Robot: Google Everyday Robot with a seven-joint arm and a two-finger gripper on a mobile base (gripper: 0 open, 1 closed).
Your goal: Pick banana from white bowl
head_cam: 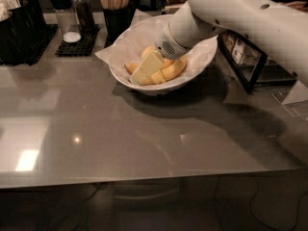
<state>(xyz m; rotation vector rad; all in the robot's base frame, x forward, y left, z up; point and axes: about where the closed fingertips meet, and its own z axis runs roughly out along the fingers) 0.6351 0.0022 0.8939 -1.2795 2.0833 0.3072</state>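
Observation:
The white bowl [204, 57], lined with crinkled white paper, stands at the back middle of the grey table. Bananas lie in it. A curved yellow banana [174, 70] lies at the gripper's right. An orange-tinted end [131, 67] shows at its left, and another banana [148, 50] just behind it. My gripper [147, 69], pale and wedge-shaped, reaches down from the upper right into the bowl and rests among the bananas, covering part of them. I cannot tell whether it holds one.
A black cup of wooden sticks [114, 4] and shakers on a black mat [72, 32] stand behind the bowl on the left. A dark bin [19, 28] is at the far left. A black-framed box [245, 61] stands right of the bowl.

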